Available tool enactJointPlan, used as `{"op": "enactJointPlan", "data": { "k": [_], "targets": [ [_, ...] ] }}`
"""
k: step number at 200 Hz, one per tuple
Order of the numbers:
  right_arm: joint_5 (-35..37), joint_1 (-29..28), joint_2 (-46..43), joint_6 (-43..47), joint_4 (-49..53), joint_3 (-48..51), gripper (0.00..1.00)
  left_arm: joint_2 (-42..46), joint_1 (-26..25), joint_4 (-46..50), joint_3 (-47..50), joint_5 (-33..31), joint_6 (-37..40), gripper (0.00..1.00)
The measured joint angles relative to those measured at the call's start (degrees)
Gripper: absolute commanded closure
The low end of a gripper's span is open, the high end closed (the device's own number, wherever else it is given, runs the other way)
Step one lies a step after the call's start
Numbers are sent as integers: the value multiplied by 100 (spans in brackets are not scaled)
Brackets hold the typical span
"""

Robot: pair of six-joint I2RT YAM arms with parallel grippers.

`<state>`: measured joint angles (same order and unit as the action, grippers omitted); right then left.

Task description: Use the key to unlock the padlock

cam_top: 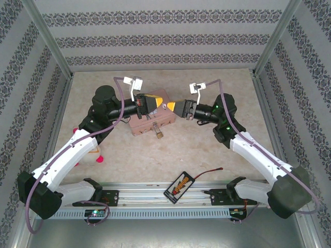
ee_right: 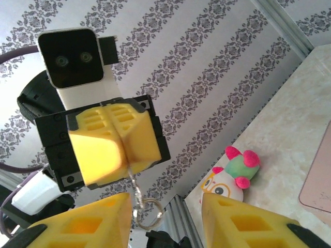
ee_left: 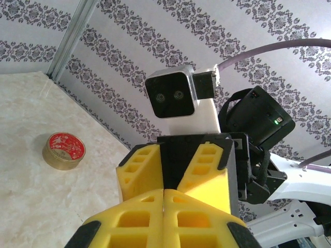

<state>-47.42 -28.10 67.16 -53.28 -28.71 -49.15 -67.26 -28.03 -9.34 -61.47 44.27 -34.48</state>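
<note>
Left gripper and right gripper face each other mid-table, above the flat tin's far edge; key hangs under the left tips; padlock at that tin's near edge; toy nearer, left; wired pack between the arm bases; round tin near a wall.

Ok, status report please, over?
Left pincer shut on the key. Right pincer open, empty. Padlock at pink tin near edge, untouched.
</note>
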Motion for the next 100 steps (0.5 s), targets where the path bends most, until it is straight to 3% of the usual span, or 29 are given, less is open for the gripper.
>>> {"op": "enactJointPlan", "data": {
  "k": [100],
  "targets": [
    [-17,-170,229,4,-142,-223,69,-42,0,-9,0,-2,-46,100]
  ]
}}
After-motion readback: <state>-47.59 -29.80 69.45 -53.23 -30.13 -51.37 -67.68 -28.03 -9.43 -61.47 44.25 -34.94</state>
